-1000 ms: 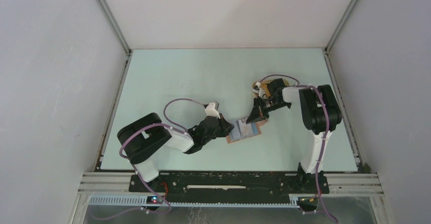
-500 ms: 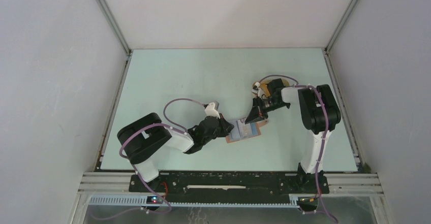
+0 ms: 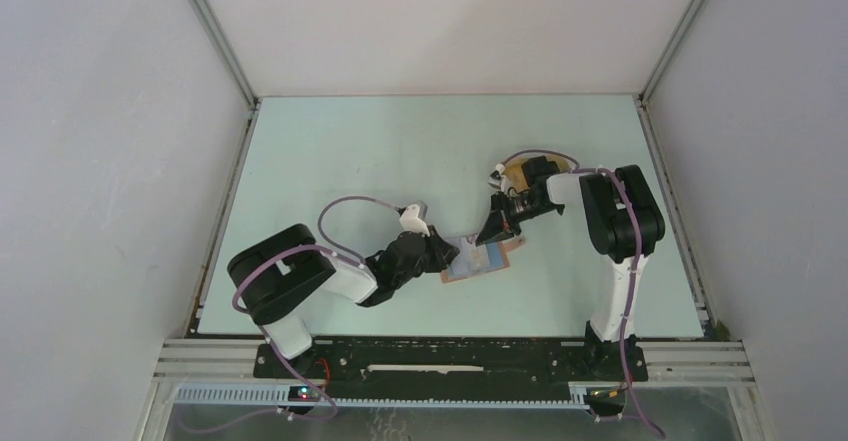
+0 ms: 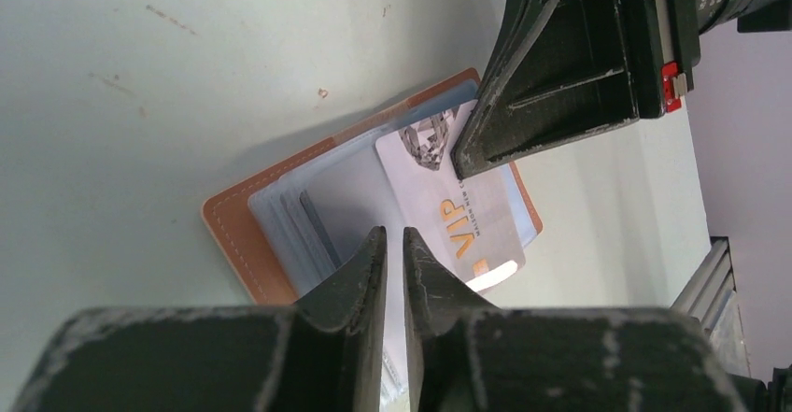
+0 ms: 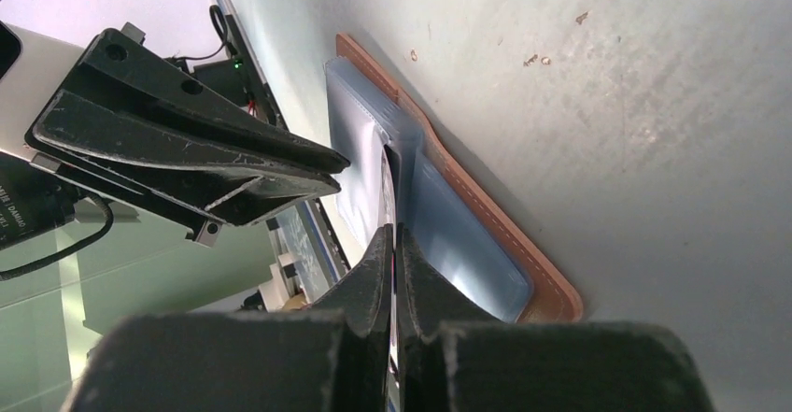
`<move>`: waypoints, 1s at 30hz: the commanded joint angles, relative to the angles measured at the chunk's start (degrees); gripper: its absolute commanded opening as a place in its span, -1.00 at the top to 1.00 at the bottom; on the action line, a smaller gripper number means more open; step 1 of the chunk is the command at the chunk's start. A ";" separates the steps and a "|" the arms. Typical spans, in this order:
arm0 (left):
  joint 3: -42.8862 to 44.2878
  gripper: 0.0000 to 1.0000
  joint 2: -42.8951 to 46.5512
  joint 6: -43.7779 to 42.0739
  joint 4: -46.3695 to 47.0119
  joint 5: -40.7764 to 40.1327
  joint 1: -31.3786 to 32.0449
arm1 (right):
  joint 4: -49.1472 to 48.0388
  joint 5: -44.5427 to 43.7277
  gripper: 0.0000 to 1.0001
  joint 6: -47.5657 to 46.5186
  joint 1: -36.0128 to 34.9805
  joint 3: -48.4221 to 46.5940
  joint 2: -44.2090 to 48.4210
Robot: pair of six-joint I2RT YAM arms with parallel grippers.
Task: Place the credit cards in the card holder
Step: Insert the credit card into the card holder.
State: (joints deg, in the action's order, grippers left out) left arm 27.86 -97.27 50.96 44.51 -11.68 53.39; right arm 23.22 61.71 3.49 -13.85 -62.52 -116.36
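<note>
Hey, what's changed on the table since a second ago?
Both arms edged left a little. The left tool drew back toward its base, and the right tool followed with the card pinched in it. The holder slid slightly left with them. The tray stayed put.

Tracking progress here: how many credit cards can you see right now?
1: a pale VIP card, pinched by the right fingers, lying over the open card holder. More may be hidden inside its sleeves.
</note>
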 commanded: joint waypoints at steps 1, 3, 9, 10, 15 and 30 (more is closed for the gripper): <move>-3.84 0.65 3.84 -1.50 4.30 0.35 -0.14 | 0.13 -2.49 0.86 0.79 -1.56 -0.12 -1.45; -4.93 0.62 5.40 -1.49 4.44 0.33 -0.12 | 0.97 -2.53 0.79 0.18 -2.24 -0.83 -1.41; -6.37 0.61 10.24 -0.72 -0.44 -1.28 0.34 | 3.52 -4.62 0.63 -2.09 -3.96 -2.49 -0.35; -6.37 0.61 10.64 -0.58 -1.75 -1.73 0.58 | 3.78 -4.99 0.60 -2.48 -4.13 -2.65 -0.10; -6.08 0.60 12.84 0.08 -7.62 -5.05 2.20 | 5.48 -7.71 0.37 -3.40 -4.81 -3.49 1.22; -4.78 0.49 16.37 0.66 -17.63 -9.67 4.53 | 9.35 -16.28 0.16 -7.15 -8.23 -5.34 5.08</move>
State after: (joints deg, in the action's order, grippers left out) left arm 22.46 -80.82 51.51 28.01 -19.97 57.63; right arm 31.05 50.30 -0.93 -21.04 -66.39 -113.67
